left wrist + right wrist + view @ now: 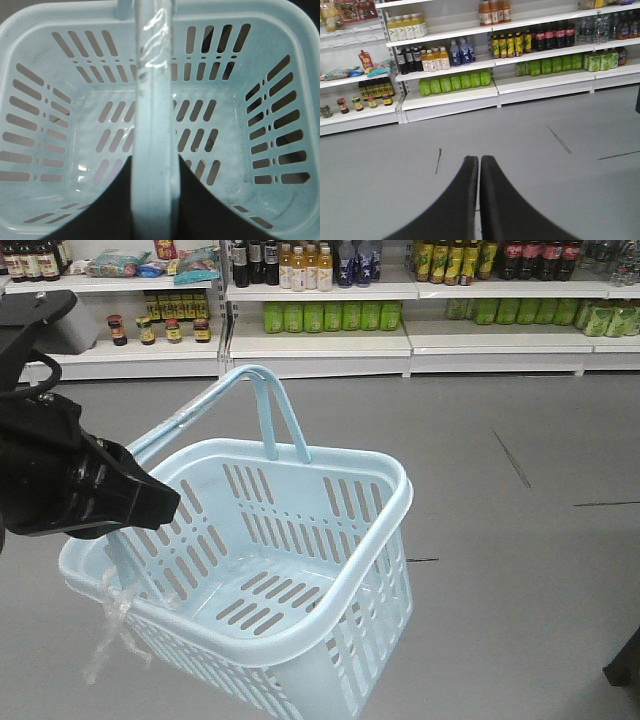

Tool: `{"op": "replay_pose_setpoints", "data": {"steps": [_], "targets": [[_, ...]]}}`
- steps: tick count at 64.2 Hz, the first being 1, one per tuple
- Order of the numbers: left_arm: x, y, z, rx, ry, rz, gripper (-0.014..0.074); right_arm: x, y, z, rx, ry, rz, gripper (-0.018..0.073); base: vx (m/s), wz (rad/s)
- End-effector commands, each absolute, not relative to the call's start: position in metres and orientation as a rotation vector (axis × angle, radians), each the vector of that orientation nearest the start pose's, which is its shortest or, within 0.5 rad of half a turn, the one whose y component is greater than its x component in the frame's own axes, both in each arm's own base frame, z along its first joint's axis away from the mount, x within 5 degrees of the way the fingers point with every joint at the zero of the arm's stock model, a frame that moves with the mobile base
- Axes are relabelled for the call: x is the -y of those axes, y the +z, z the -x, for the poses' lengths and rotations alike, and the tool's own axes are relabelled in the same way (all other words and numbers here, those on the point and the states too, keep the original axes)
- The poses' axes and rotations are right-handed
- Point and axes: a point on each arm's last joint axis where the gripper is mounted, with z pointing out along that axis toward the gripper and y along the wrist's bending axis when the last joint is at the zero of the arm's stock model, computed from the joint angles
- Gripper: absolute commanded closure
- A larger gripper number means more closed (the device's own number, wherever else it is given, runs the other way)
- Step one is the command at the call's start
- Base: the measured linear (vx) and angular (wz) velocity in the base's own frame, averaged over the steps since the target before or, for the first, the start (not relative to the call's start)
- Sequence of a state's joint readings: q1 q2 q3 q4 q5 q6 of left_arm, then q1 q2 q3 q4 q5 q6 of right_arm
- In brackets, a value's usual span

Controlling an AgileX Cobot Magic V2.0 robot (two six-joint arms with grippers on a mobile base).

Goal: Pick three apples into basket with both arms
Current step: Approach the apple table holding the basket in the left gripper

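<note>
One basket (330, 680) in play, pale blue with slotted sides, hanging tilted above the grey floor (520, 570) in the front view. Two hoop handles (268, 405) are up and meet at the top. One clear plastic scrap (110, 625) dangles from its near left corner. Only one arm shows clearly here: the left gripper (165, 502), black and bulky, sits at the basket's left rim, but this angle hides what its fingers are doing.

The left wrist camera settles that. Looking straight down into the basket (280, 30), one handle (152, 125) runs up the middle of the picture, and the left gripper (155, 160) is clamped on it, a black finger (107, 205) pressed against each side. Clear wrap glints on the handle higher up. The slotted floor and all four walls are on show, which the front view gives only in part.

The right wrist camera sees none of the basket. The right gripper (479, 165) has its two fingers (455, 200) pressed together with only a thin slit between them and nothing in it. It points across the floor (545, 125) at white shelves (445, 97) stocked with bottles and jars. The front camera catches the same shelves (320, 340) behind the basket.
</note>
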State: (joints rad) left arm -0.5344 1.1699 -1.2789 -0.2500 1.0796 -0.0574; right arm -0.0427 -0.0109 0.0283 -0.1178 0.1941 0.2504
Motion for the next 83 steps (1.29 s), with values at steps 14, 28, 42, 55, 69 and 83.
{"op": "replay_pose_setpoints", "data": {"steps": [14, 28, 42, 55, 69, 83], "targets": [[0.1326, 0.4195, -0.1798, -2.323, -0.647, -0.504, 0.0604, 0.0041, 0.1886, -0.0563, -1.621, 0.041, -0.147, 0.0561, 0.21, -0.24], [0.1326, 0.4195, -0.1798, -2.323, -0.647, -0.504, 0.0604, 0.0041, 0.1886, -0.0563, -1.621, 0.041, -0.147, 0.0561, 0.19, -0.34], [0.1326, 0.4195, -0.1798, -2.323, -0.647, -0.504, 0.0604, 0.0041, 0.1887, -0.0563, -1.62, 0.041, -0.146, 0.0561, 0.17, -0.43], [0.1326, 0.4195, -0.1798, -2.323, -0.647, -0.504, 0.0604, 0.0041, 0.1887, -0.0563, -1.62, 0.041, -0.146, 0.0561, 0.15, -0.49], [0.1326, 0.4195, -0.1798, -2.323, -0.647, -0.504, 0.0604, 0.0041, 0.1887, -0.0563, -1.62, 0.041, -0.146, 0.0561, 0.13, -0.5], [0.1326, 0.4195, -0.1798, -2.323, -0.647, -0.504, 0.0604, 0.0041, 0.1887, -0.0563, -1.62, 0.041, -0.146, 0.0561, 0.12, -0.49]]}}
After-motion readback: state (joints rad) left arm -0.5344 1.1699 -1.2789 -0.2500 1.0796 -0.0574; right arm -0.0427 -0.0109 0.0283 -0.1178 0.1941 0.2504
